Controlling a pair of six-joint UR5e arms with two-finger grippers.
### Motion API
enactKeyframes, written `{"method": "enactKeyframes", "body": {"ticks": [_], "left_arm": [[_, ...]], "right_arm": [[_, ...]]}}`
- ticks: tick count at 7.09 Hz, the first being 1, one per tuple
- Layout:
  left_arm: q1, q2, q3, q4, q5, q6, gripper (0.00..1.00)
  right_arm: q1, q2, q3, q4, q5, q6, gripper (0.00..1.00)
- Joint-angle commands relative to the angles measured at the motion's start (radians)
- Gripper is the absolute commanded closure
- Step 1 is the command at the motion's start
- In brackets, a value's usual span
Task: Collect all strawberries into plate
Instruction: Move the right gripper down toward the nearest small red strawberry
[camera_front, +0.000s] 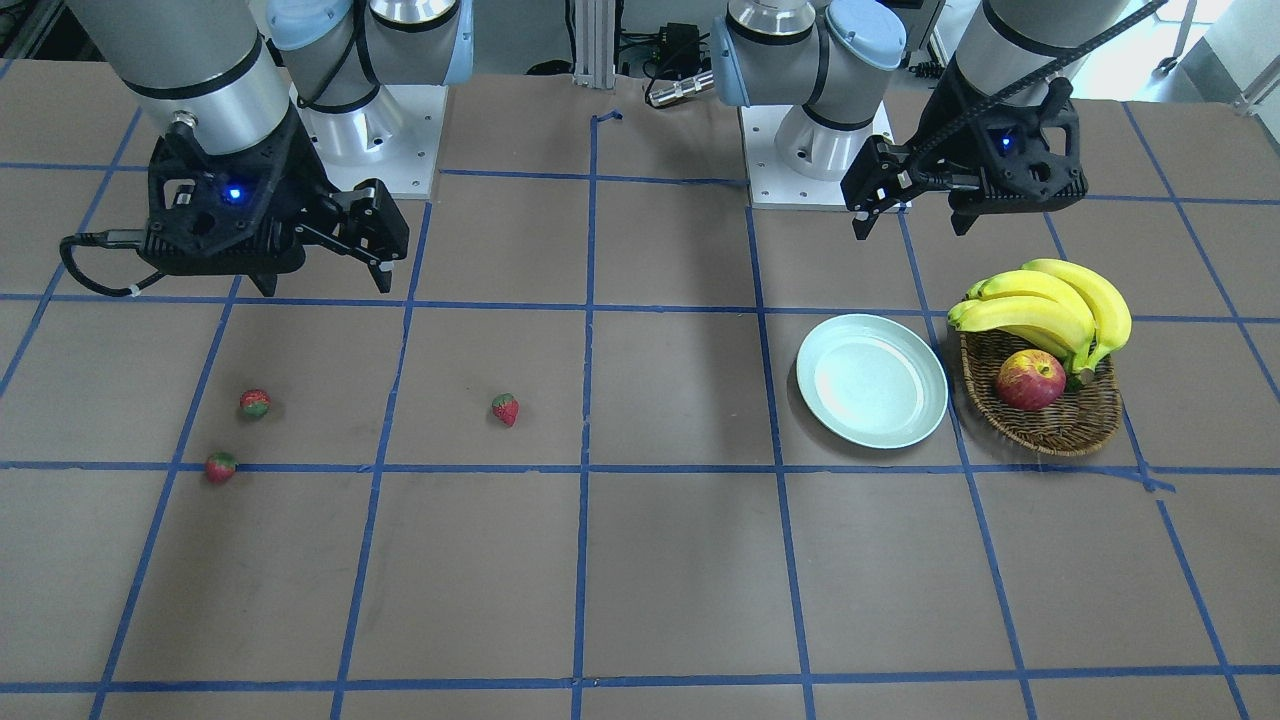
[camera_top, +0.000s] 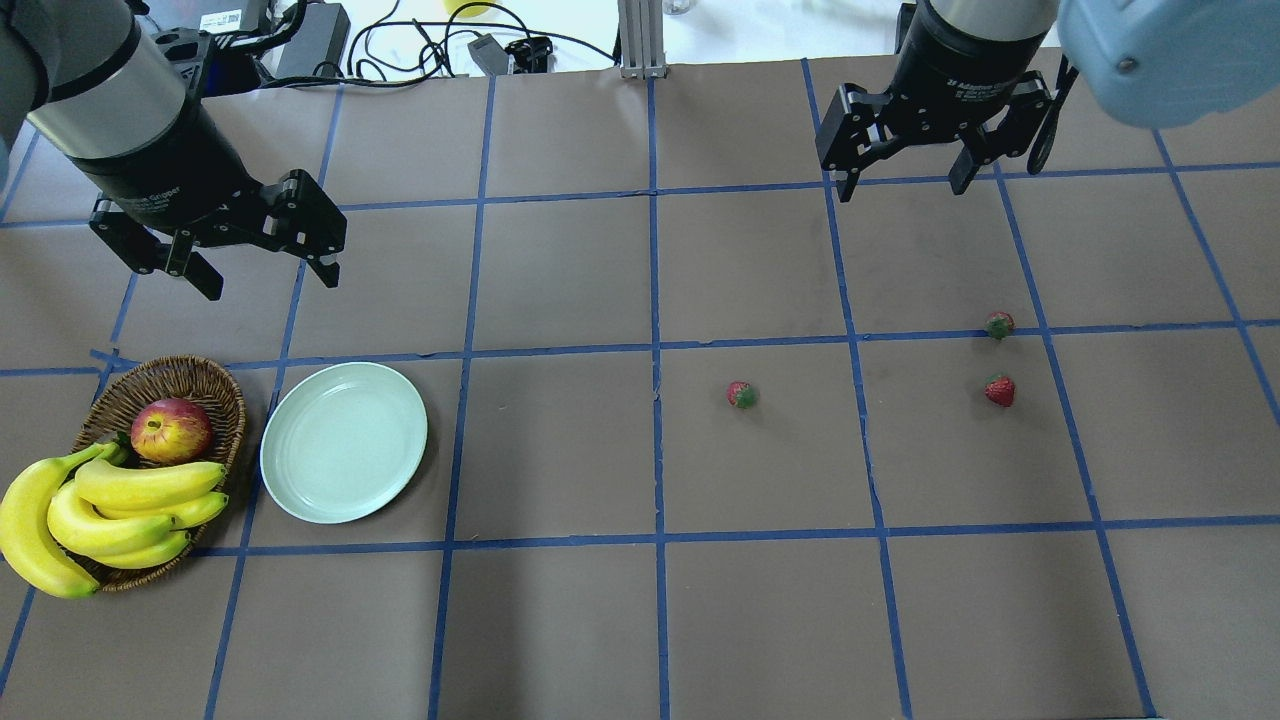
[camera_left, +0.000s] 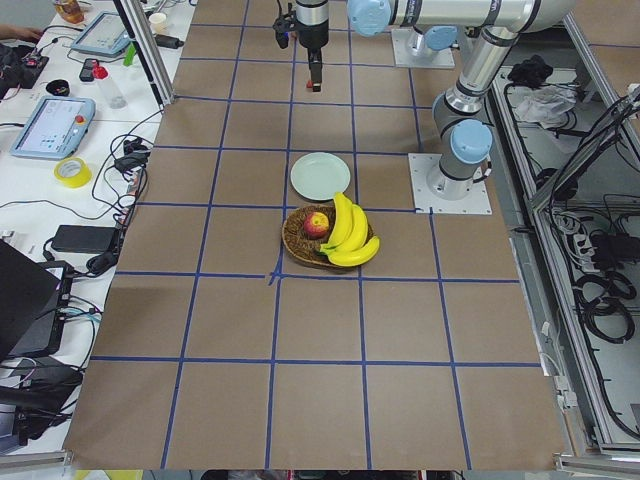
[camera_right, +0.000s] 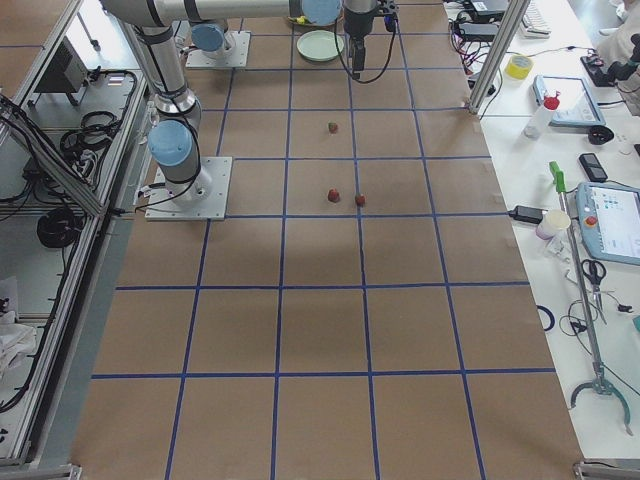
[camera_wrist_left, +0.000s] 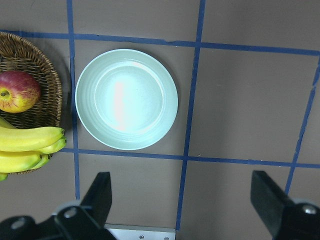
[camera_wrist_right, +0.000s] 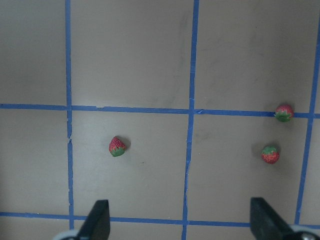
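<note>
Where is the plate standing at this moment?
In the overhead view the plate lies in the left half, on the robot's left side, just right of the wicker basket and not touching it.

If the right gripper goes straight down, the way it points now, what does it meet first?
Most likely only the bare brown paper-covered table, beside a blue tape line. In the wrist view the right gripper has open fingers with nothing between them; the three small red strawberries lie further ahead.
</note>
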Motion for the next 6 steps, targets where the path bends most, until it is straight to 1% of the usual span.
{"method": "enactKeyframes", "body": {"ticks": [1, 2, 3, 4, 5, 6], "left_arm": [[0.001, 0.002, -0.015, 0.011, -0.002, -0.003, 0.0], [0.001, 0.002, -0.017, 0.019, -0.001, -0.003, 0.0], [0.001, 0.002, -0.017, 0.019, -0.001, -0.003, 0.0], [0.0, 0.002, -0.017, 0.021, -0.002, -0.004, 0.0], [0.0, 0.002, -0.017, 0.021, -0.004, -0.004, 0.0], [0.0, 0.002, -0.015, 0.021, -0.005, -0.004, 0.0]], "right_arm": [[0.006, 0.004, 0.087, -0.086, -0.008, 0.004, 0.0], [0.006, 0.001, 0.101, -0.09, -0.014, 0.01, 0.0], [0.028, 0.007, 0.105, -0.09, 0.0, 0.065, 0.0], [0.095, 0.035, 0.127, -0.158, -0.002, 0.146, 0.0], [0.132, 0.097, 0.169, -0.28, -0.002, 0.182, 0.0], [0.141, 0.15, 0.234, -0.389, -0.002, 0.225, 0.0]]}}
